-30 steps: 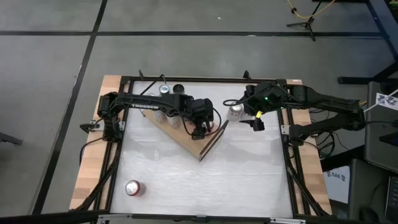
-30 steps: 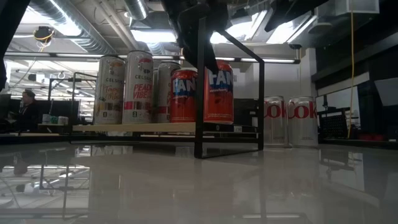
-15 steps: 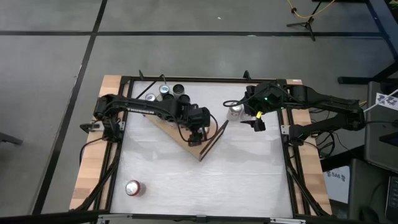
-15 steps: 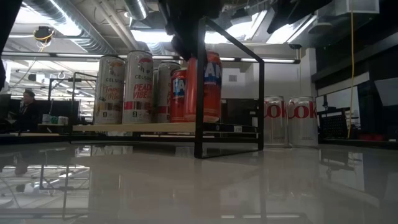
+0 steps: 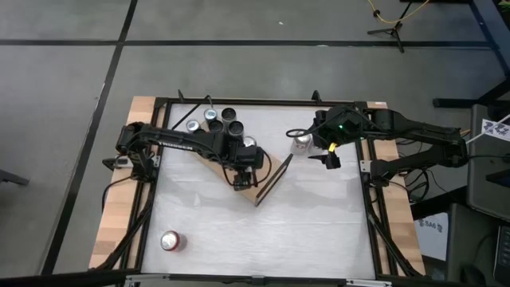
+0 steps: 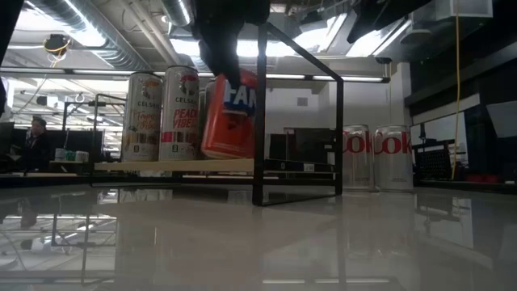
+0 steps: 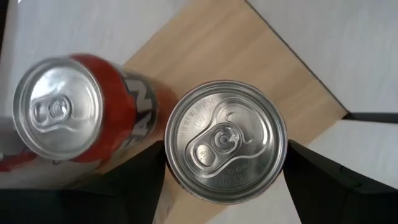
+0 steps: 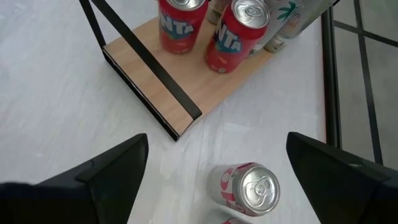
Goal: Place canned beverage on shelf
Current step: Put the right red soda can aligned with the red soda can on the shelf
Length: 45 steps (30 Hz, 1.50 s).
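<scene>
The left claw point(image 5: 243, 177) is clamped on a red aluminium Fanta can point(image 7: 226, 140), carrying it tilted above the light-brown wooden shelf board point(image 5: 253, 191), presumably to park it beside the other red can point(image 7: 59, 112). Only the low view shows that tilt. The right claw point(image 5: 328, 159) waits, fingers wide apart, near a pale can point(image 8: 247, 189) on the white worktop point(image 5: 311, 223).

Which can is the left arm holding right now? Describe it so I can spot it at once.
Find the wooden shelf lying at a slant mid-table. Near its front end, the left claw is shut on a red Fanta can. Unlike the upright cans behind it on the shelf, this one leans over, and a second Fanta can stands upright beside it.
</scene>
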Each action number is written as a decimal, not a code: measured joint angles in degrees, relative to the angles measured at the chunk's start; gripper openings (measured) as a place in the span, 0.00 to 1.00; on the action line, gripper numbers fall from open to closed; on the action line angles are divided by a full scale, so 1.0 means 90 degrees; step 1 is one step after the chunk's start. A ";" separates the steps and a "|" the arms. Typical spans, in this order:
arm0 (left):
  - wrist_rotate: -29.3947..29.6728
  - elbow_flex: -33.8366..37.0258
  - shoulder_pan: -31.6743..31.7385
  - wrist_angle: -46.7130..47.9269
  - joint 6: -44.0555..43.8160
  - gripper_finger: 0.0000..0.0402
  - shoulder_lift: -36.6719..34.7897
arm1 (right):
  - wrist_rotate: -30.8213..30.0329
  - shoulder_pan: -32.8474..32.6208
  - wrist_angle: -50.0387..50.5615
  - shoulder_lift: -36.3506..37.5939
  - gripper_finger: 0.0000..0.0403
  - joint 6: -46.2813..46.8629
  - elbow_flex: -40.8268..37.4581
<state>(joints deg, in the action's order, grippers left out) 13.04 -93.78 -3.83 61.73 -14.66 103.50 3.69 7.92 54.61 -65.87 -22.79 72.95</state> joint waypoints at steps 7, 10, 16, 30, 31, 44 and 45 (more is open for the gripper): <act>0.0303 0.0000 -0.0053 0.0249 -0.0117 0.69 0.0000 | 0.0002 0.0001 0.0000 0.0000 0.94 0.0000 0.0000; 0.0364 -0.0002 0.0002 0.0516 -0.0212 0.69 -0.0012 | 0.0002 -0.0001 0.0004 0.0000 0.94 0.0000 0.0000; 0.0581 -0.0002 0.0057 0.0599 -0.0359 0.69 -0.0017 | 0.0002 -0.0001 0.0062 0.0000 0.94 0.0000 0.0000; 0.0654 -0.0002 0.0063 0.0792 -0.0357 0.75 -0.0017 | 0.0002 0.0000 0.0112 -0.0002 0.94 0.0000 0.0000; 0.0654 -0.0004 0.0063 0.0792 -0.0357 0.75 -0.0017 | 0.0002 -0.0002 0.0112 0.0000 0.94 0.0000 0.0000; 0.0650 -0.0002 0.0094 0.0788 -0.0575 0.75 -0.0012 | 0.0002 0.0001 0.0109 0.0000 0.94 0.0000 0.0000; 0.0656 -0.0005 0.0110 0.0787 -0.0629 0.75 -0.0010 | 0.0002 -0.0002 0.0109 0.0000 0.94 0.0000 0.0000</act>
<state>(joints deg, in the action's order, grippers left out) 18.94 -93.82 -2.85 68.82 -20.32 103.42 3.70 7.90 55.59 -65.87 -22.79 72.95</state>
